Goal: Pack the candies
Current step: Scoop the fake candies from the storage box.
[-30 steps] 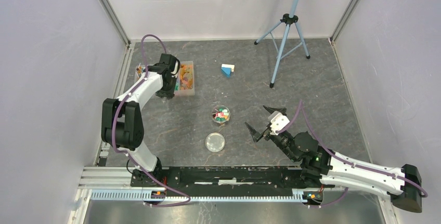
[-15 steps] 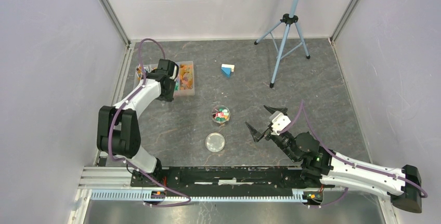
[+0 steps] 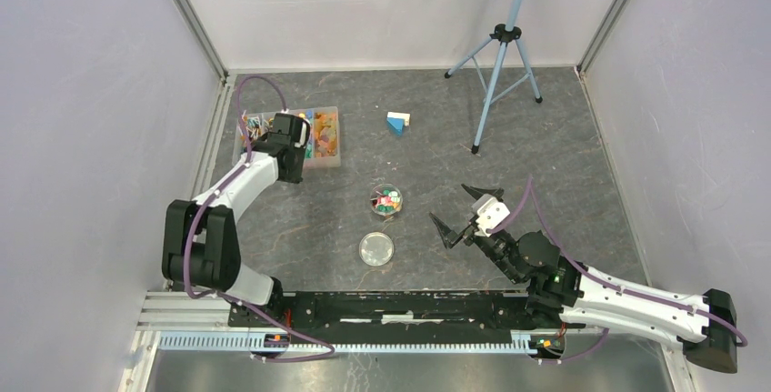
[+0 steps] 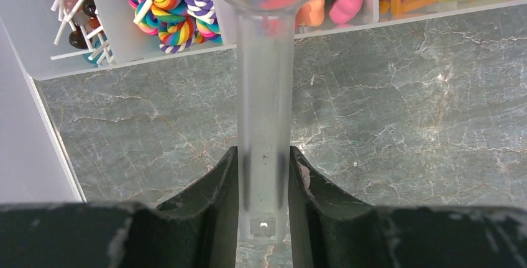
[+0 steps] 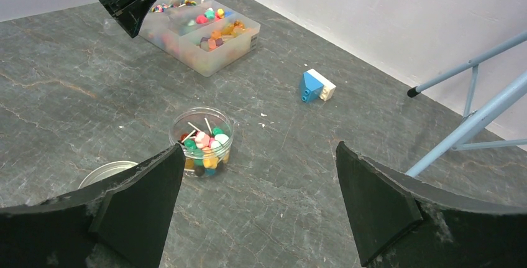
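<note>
The table (image 3: 564, 137) is a dark grey, marble-patterned sheet with pale veins, closed in by plain pale walls (image 3: 91, 137) with metal posts in the far corners. A light-blue tripod (image 3: 503, 55) stands near the far right, and a black rail (image 3: 391, 319) along the near edge carries both arm bases.

At the far left sits a clear divided box (image 4: 124, 38) with candies (image 4: 164, 0) sorted by compartment: swirled lollipops, round sweets and orange sticks. The left gripper (image 4: 264, 156) is clamped on the handle of a clear plastic scoop (image 4: 264, 94), held just off the box's near wall; the scoop's bowl reaches over the box with a few sweets in it.

Near the table's middle stands a clear round jar (image 5: 202, 140), uncovered and partly filled with mixed candies. Its lid (image 5: 109, 171) lies flat just nearer the arms. A blue-and-white block (image 5: 316, 86) lies well apart, further back.

The right gripper (image 3: 448, 204) hovers to the right of the jar, fingers spread wide and holding nothing.
</note>
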Controlling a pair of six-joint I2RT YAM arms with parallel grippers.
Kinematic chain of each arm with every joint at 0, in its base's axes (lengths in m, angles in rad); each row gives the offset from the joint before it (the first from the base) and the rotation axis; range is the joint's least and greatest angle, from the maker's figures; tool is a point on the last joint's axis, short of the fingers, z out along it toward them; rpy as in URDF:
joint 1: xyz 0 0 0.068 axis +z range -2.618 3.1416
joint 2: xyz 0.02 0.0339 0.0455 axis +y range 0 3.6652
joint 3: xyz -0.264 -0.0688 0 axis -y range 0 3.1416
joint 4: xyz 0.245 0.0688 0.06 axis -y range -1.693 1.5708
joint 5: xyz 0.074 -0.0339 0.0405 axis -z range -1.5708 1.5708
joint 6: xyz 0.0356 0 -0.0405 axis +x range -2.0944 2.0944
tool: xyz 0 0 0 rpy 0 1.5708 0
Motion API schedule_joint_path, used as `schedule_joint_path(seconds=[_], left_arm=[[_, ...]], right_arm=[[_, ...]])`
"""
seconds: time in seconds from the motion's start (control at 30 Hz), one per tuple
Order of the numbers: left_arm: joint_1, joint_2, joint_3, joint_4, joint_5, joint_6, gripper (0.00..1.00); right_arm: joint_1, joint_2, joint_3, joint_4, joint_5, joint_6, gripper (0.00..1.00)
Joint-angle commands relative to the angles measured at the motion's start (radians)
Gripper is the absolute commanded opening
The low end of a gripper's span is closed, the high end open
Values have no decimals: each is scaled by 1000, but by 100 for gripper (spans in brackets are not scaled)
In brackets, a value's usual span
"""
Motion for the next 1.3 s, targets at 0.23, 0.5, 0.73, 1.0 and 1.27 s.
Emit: schedule_joint_path(seconds=[0.23,0.5,0.73,1.0,1.27], left_arm=[[11,-125,-74,134,-59,-27,2],[12,-224,-10,3,-16,-24,2],[9,-317,32,-148,121,26,2],[-2,-418,116,-325,243,59,2],[-140,-469,171,-466,260,75,2]], right_arm=[[2,-26,38,23,19,-2,98],[1,-75,44,-18,18,0,98],[2,-107,42,-52,49,-13,98],[1,-138,56,-106,61,-5,98],[2,-180,60,-165,121,-10,98]])
